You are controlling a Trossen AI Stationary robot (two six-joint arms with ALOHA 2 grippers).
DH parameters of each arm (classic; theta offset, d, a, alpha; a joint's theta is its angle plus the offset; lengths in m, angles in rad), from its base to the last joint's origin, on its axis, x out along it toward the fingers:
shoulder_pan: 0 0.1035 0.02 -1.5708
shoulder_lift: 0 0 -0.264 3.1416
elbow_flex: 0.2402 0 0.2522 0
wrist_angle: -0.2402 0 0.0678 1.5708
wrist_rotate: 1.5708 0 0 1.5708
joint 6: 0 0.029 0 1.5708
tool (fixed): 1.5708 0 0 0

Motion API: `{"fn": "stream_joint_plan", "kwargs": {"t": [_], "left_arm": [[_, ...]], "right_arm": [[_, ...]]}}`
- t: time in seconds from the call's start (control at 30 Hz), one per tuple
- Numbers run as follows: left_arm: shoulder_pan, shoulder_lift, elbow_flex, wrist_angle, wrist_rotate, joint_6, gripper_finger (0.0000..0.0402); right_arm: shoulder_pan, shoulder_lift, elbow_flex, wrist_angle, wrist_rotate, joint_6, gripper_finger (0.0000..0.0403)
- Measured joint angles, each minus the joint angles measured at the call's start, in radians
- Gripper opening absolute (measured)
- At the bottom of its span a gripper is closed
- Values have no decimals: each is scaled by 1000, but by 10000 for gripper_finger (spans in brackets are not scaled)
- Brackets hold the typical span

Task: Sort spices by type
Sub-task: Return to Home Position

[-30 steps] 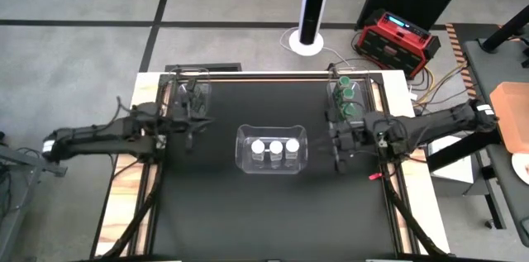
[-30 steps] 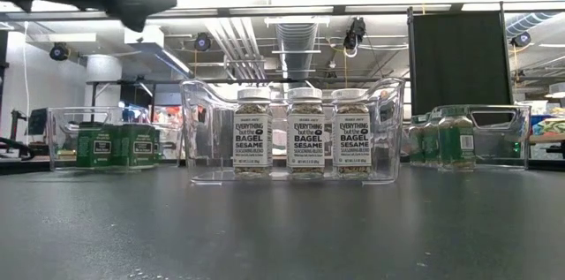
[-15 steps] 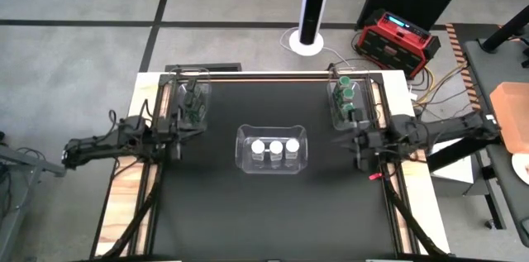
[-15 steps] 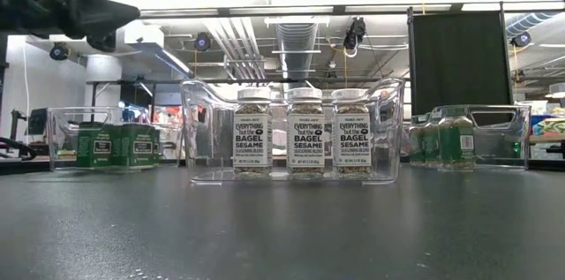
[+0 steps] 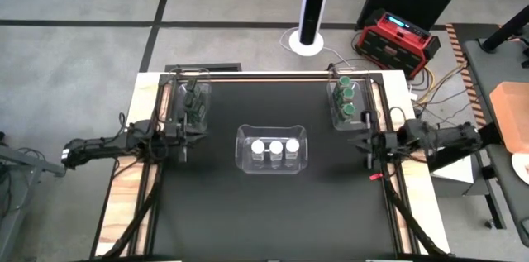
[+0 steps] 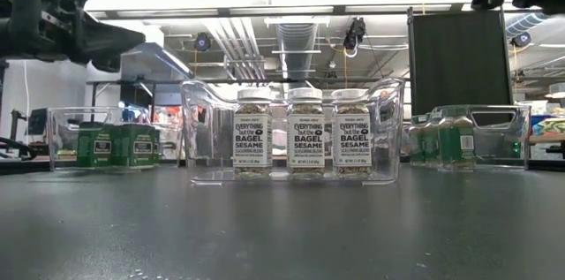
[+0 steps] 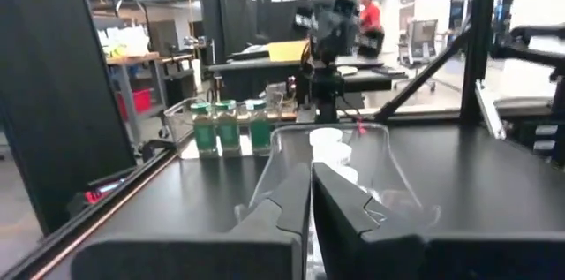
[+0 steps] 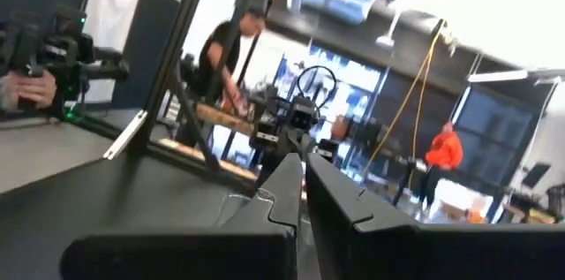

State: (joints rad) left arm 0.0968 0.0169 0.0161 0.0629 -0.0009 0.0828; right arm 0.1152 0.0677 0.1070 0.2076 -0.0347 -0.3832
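Three white-lidded spice jars stand upright in a row in the clear centre bin; their labels face the low view. Dark-lidded jars stand in the clear bin at the far left. Green-lidded jars stand in the clear bin at the far right. My left gripper hovers shut just near of the left bin, holding nothing. By the table's right edge, near of the right bin, my right gripper is shut and holds nothing.
Black frame rails run along the table's left and right sides. A red box and a white pole base stand on the floor beyond the far edge. People show in the room beyond. Bare black tabletop lies near of the centre bin.
Both arms have drawn back from the centre bin. My left gripper has gone toward the table's left edge and come lower. My right gripper has gone toward the table's right edge. The jars and bins have stayed where they were.
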Motion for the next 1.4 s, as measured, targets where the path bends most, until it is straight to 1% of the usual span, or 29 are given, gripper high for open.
{"fn": "stream_joint_plan", "kwargs": {"t": [0.07,0.17,0.33,0.53,0.8,0.9,1.4], "left_arm": [[-1,4,2,6,-4,-25,0],[0,13,2,4,-18,-82,0],[0,32,0,-12,-16,-89,0],[0,56,1,-11,-16,-89,0],[0,84,2,-12,-16,-89,0],[0,92,2,-12,-16,-89,0],[0,124,2,-11,-15,-89,0]], "right_arm": [[-1,25,-88,147,-17,-2,13],[-2,42,-94,88,-15,5,13],[-2,51,-95,95,-17,56,13],[-2,55,-95,50,-17,190,13],[-2,58,-95,51,-17,339,13],[-2,58,-95,51,-17,359,13],[-2,58,-95,51,-17,358,13]]}}
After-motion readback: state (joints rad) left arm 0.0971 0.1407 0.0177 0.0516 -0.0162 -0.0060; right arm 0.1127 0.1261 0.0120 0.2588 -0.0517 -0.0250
